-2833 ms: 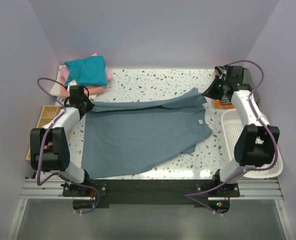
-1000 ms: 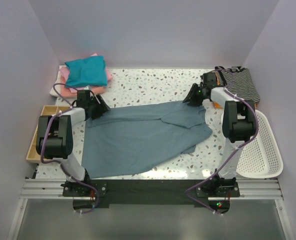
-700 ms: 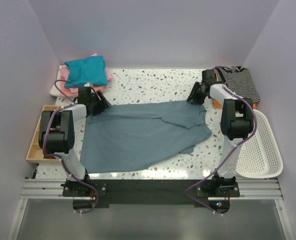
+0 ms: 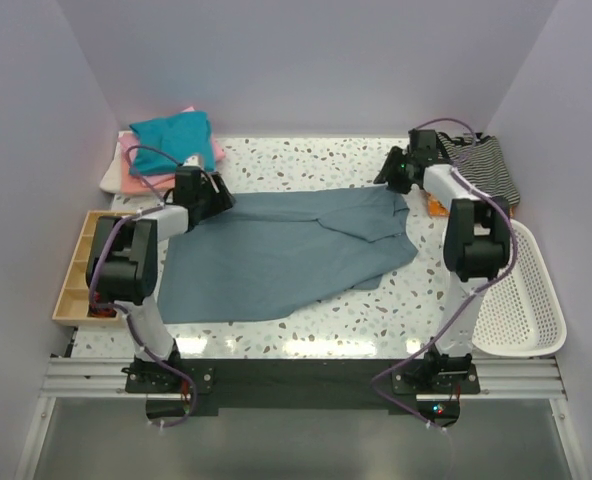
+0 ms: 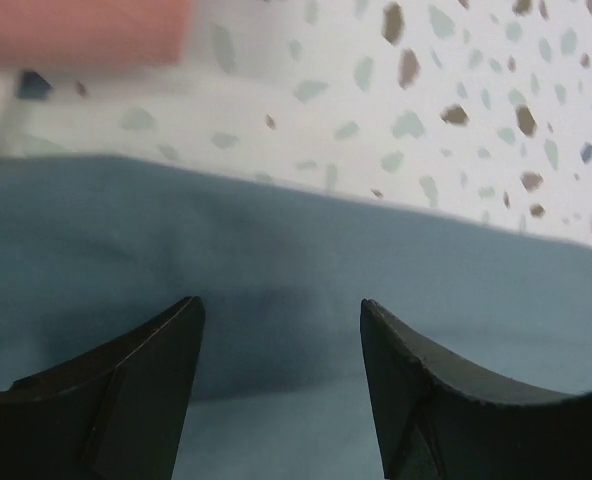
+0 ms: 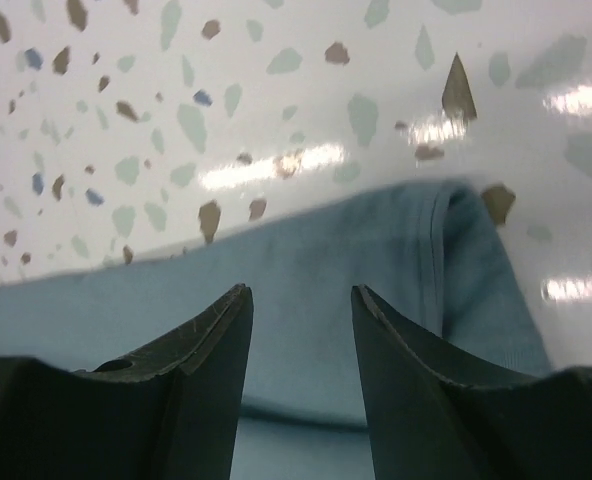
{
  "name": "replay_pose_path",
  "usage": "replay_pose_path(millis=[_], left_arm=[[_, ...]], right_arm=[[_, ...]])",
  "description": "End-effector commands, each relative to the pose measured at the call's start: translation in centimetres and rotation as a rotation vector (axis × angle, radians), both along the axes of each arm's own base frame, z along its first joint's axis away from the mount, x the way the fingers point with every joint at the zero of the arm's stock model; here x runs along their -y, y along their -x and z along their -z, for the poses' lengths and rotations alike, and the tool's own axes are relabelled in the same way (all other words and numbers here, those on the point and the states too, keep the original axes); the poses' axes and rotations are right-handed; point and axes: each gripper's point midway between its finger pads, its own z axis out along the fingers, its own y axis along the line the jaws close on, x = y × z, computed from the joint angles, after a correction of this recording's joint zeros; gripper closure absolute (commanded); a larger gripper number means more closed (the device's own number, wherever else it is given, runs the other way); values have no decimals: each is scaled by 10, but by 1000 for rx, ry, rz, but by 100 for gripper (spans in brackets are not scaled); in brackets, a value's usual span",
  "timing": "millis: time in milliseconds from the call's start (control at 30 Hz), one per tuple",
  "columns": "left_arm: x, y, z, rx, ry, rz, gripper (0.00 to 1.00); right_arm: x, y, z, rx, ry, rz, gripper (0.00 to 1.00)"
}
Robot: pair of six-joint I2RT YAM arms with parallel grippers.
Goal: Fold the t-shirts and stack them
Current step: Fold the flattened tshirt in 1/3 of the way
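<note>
The large slate-blue t-shirt (image 4: pixel 286 255) lies flattened across the middle of the table, its top part folded over. My left gripper (image 4: pixel 217 194) hovers low over its far left edge, jaws open, cloth beneath them (image 5: pixel 276 260) and nothing pinched. My right gripper (image 4: pixel 387 172) is at the far right corner of the shirt, also open, just above the hemmed edge (image 6: pixel 446 250). The folded teal t-shirt (image 4: pixel 171 138) tops a pink one (image 4: pixel 128 172) and a white one (image 4: pixel 109 181) at the back left. In the left wrist view the pink one (image 5: pixel 76 25) shows as a blur.
A striped black-and-white cloth (image 4: pixel 481 165) lies at the back right with an orange item (image 4: pixel 433 206) beneath it. A white mesh basket (image 4: pixel 524 290) sits along the right edge. A wooden tray (image 4: pixel 79 268) sits at the left edge. Walls enclose three sides.
Both grippers have moved toward the back of the table, dragging the shirt's far edge with them. The shirt now lies farther from the front edge, and both jaws have widened.
</note>
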Motion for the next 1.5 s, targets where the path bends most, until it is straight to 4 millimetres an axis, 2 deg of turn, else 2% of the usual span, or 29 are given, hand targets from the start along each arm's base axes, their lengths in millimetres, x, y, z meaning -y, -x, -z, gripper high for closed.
replay_pose_path(millis=[0,33,67,100,133,167,200,233,267,300,333,367,400,467,500,567,600,700,833,1100,1467], left_arm=[[43,6,-92,245,-46,92,29],[49,12,-120,305,-47,102,29],[58,21,-127,311,-48,119,28],[57,29,-127,300,-61,107,27],[60,40,-144,327,-48,110,27],[59,54,-131,288,-57,102,27],[59,63,-128,274,-47,101,24],[60,75,-136,289,-20,101,24],[61,93,-116,245,-12,124,24],[61,103,-111,236,-9,128,24],[62,116,-115,241,2,131,25],[59,133,-95,198,-5,134,25],[58,143,-99,216,1,135,25],[56,168,-75,152,-5,143,26],[55,176,-79,166,5,143,27],[44,194,-59,104,-24,110,27],[42,198,-60,110,-19,104,27],[38,211,-49,81,-16,90,28],[37,216,-39,52,-12,83,29],[33,216,-20,-10,-50,60,30],[31,215,-17,-19,-62,50,30]], right_arm=[[8,9,-136,314,29,7,50],[10,24,-149,306,15,41,50],[8,41,-143,250,0,44,50],[3,60,-121,188,-20,38,50],[-9,78,-130,192,-58,22,50],[-14,93,-120,160,-56,14,50],[-16,120,-90,81,-35,8,50],[-22,139,-93,81,-23,-5,50],[-23,155,-86,59,-24,-7,50],[-24,185,-55,-21,-37,-4,50],[-29,201,-48,-38,-52,-19,50],[-34,215,-57,-8,-75,-35,50],[-35,239,-36,-68,-82,-29,50],[-43,264,-40,-57,-98,-54,50],[-41,281,-27,-95,-106,-39,51],[-40,300,-21,-123,-113,-30,51],[-37,310,-18,-121,-114,-20,52],[-35,326,-7,-151,-124,-5,54],[-35,334,2,-175,-112,-4,56],[-29,327,23,-202,-56,13,57],[-34,307,40,-157,-86,43,57]])
